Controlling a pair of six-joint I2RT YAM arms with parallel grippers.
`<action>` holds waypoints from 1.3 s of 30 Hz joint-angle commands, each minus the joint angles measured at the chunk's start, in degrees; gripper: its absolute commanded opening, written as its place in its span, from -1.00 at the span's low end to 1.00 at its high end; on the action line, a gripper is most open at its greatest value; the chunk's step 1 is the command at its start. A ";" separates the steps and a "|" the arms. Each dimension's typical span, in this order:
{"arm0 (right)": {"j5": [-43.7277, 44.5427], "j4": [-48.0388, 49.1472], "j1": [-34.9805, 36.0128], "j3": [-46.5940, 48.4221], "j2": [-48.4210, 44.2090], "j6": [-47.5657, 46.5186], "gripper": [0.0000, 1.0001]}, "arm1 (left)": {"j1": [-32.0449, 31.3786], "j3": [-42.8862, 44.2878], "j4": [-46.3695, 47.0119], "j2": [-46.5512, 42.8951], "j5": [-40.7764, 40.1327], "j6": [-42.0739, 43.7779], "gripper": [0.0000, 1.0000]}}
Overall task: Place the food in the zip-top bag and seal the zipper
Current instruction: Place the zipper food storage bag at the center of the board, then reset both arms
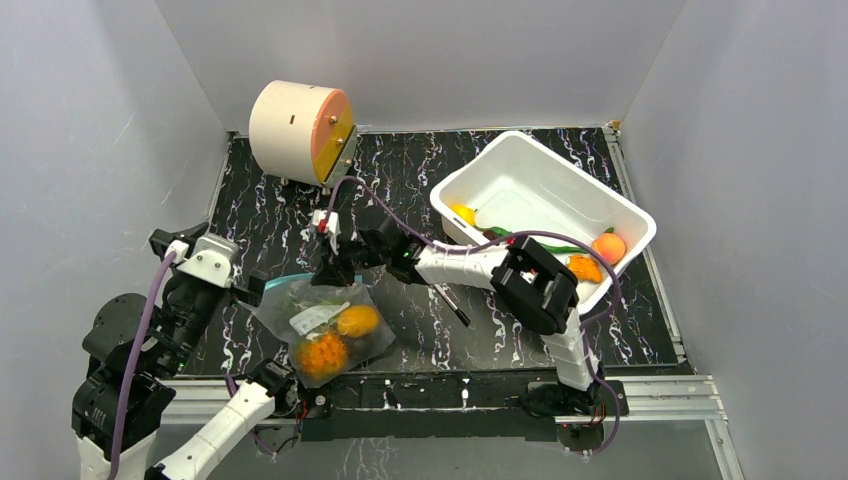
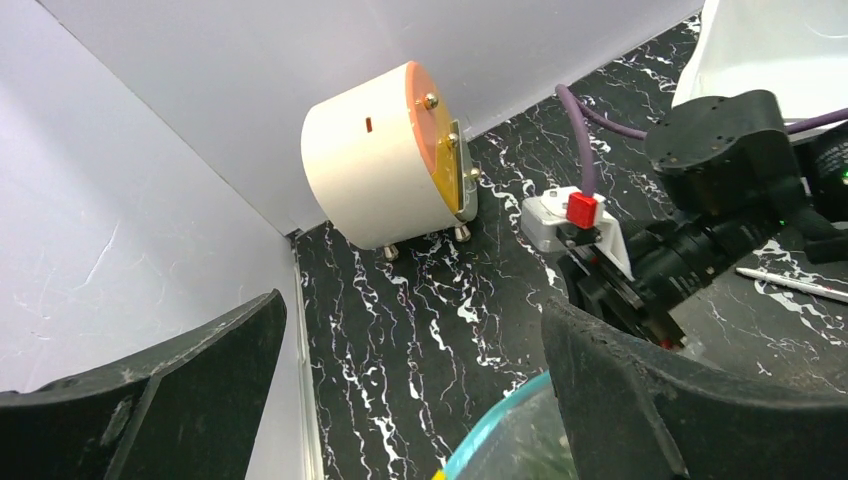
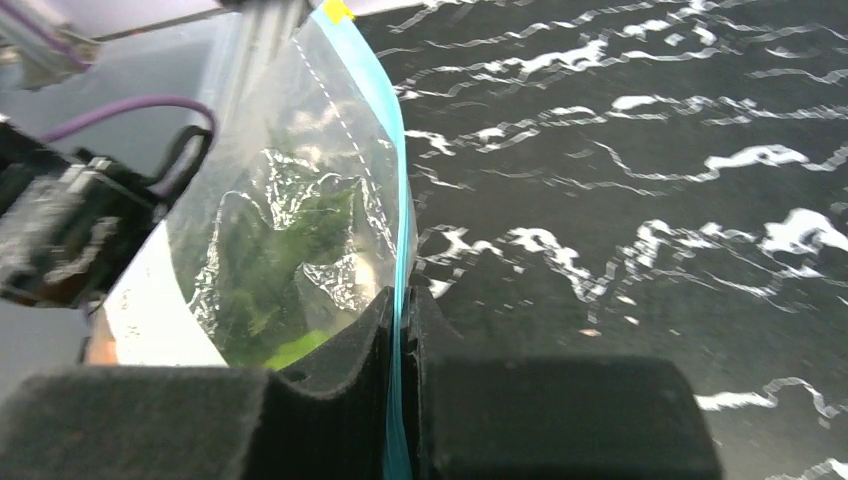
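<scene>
The clear zip-top bag (image 1: pixel 318 322) lies near the table's front edge. Inside it are an orange pineapple (image 1: pixel 322 355) and a round orange fruit (image 1: pixel 357 321). My right gripper (image 1: pixel 334 270) is shut on the blue-teal zipper (image 3: pixel 388 140), which runs straight out from between its jaws (image 3: pixel 402 300). Green leaves (image 3: pixel 290 350) show through the bag (image 3: pixel 290 230). My left gripper (image 1: pixel 258 287) is wide open at the zipper's left end. In the left wrist view the zipper (image 2: pixel 490 420) curves just inside the right finger (image 2: pixel 680 400), and nothing is between the left gripper's (image 2: pixel 412 310) fingers.
A white tub (image 1: pixel 520 165) at the back right holds more food: a yellow piece (image 1: pixel 463 213), a green one (image 1: pixel 555 245), a peach (image 1: pixel 608 247) and an orange piece (image 1: pixel 585 268). A thin black pen (image 1: pixel 452 303) lies under the right arm. A cream cylinder with an orange face (image 1: pixel 300 130) stands at the back left.
</scene>
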 commanded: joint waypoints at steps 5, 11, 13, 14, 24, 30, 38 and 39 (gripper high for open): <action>3.05 -2.21 -6.42 10.52 5.26 -4.78 -0.88 | 0.05 -1.25 1.72 0.19 -0.05 1.14 0.97; 2.56 0.81 -9.76 14.11 9.83 -1.71 -0.83 | 0.05 -3.46 0.70 -0.37 -0.48 1.27 0.97; 2.52 0.57 -10.78 16.08 11.30 -0.86 -0.80 | 0.11 -4.56 0.60 -0.48 -1.27 1.81 0.97; 2.52 -0.19 -11.18 17.37 11.93 -0.82 -0.73 | 0.09 -4.88 0.60 -0.34 -1.55 1.88 0.97; 8.31 -1.21 -14.91 17.04 7.10 3.38 0.40 | 0.12 -11.61 5.60 1.40 0.20 1.26 0.97; 20.84 -11.14 -15.26 12.71 -1.25 2.72 0.86 | 0.05 -19.17 13.45 1.19 -2.41 -12.06 0.97; 32.92 -31.03 -15.42 10.56 -13.03 6.14 0.96 | 0.12 -19.59 14.30 7.39 -9.94 -30.97 0.97; 34.59 -32.38 -15.42 9.38 -14.87 6.36 0.96 | 0.13 -19.07 13.83 8.57 -10.00 -32.23 0.97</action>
